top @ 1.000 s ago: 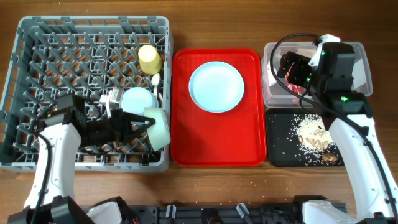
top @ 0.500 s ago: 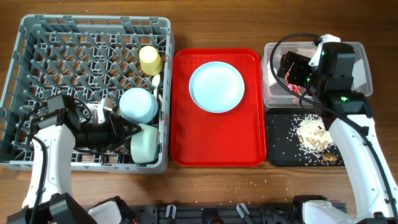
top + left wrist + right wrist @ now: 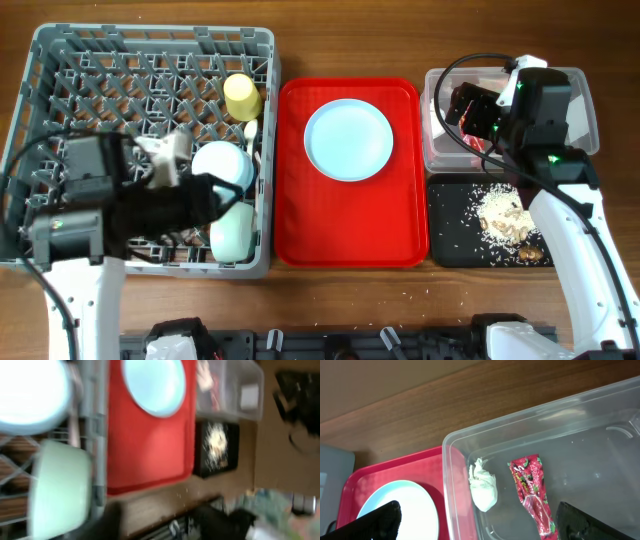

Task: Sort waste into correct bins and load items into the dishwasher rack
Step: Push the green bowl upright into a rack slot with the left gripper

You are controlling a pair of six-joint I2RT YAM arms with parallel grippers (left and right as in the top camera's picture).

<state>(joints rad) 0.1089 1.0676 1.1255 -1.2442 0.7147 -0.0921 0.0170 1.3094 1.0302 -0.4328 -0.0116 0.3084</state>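
The grey dishwasher rack [image 3: 50, 45] holds the small yellow cup [image 3: 240, 95], the light blue bowl [image 3: 222, 165] and the mint green bowl [image 3: 232, 232], which stands on edge at its front right. My left gripper [image 3: 203, 200] hovers above the rack beside both bowls, open and empty; its wrist view is blurred [image 3: 167, 520]. The light blue plate [image 3: 347, 139] lies on the red tray [image 3: 400, 240]. My right gripper [image 3: 470, 110] is open and empty above the clear tub [image 3: 580, 100], which holds the white tissue [image 3: 482, 485] and red wrapper [image 3: 535, 492].
The black tray [image 3: 450, 250] in front of the tub holds rice and brown scraps [image 3: 505, 220]. A white utensil [image 3: 250, 135] stands in the rack by the cup. Rice grains are scattered on the wooden table in front of the trays.
My left gripper set the mint green bowl down in the rack, let go and rose away from it. The right arm has not moved.
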